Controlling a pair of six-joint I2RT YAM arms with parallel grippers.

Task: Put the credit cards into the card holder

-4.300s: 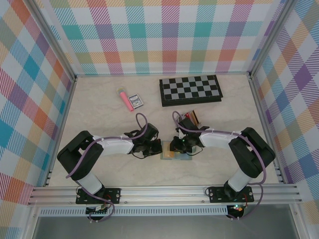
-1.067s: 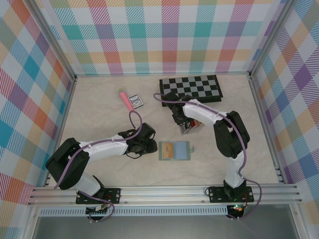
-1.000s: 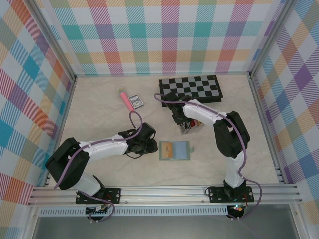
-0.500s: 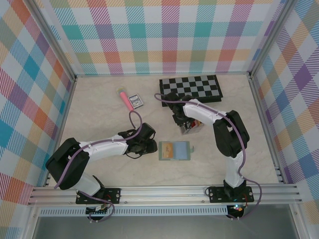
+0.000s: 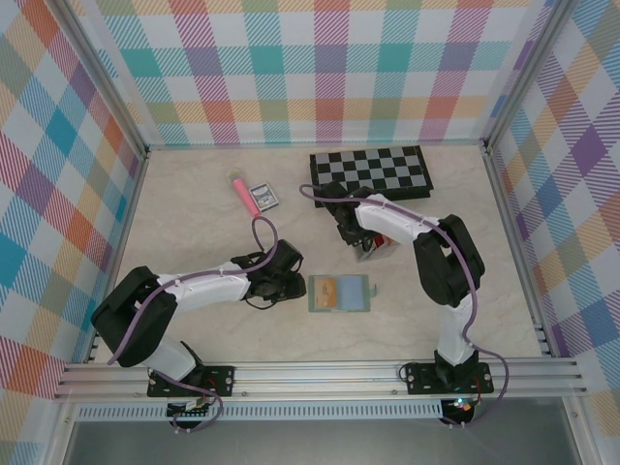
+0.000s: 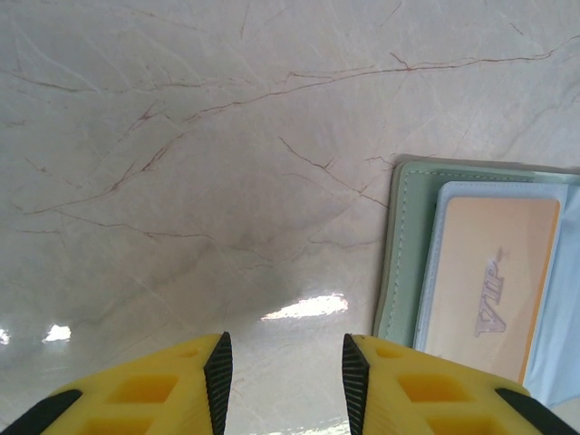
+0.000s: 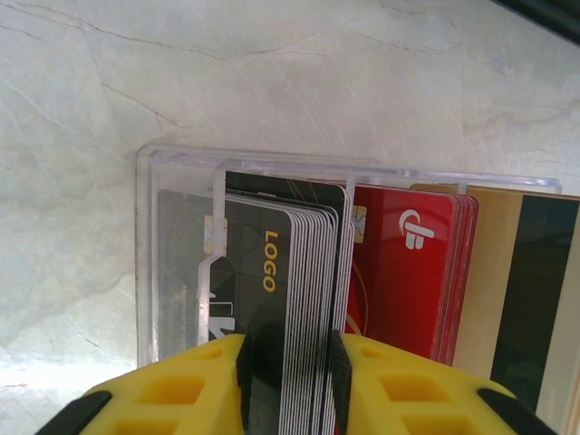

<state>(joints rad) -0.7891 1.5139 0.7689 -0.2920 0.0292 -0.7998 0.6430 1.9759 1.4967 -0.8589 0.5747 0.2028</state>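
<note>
My left end effector (image 6: 283, 362) sits low over the tabletop (image 6: 181, 136) just left of the card holder (image 6: 405, 254), jaws partly open with nothing between them. The card holder lies open and flat, an orange card (image 6: 489, 272) on its inner face. Beyond the card holder, on its far side, my right end effector (image 7: 294, 358) is closing on a bundle of dark credit cards (image 7: 299, 263) standing in a clear rack (image 7: 181, 172), with red cards (image 7: 408, 272) just beside them.
</note>
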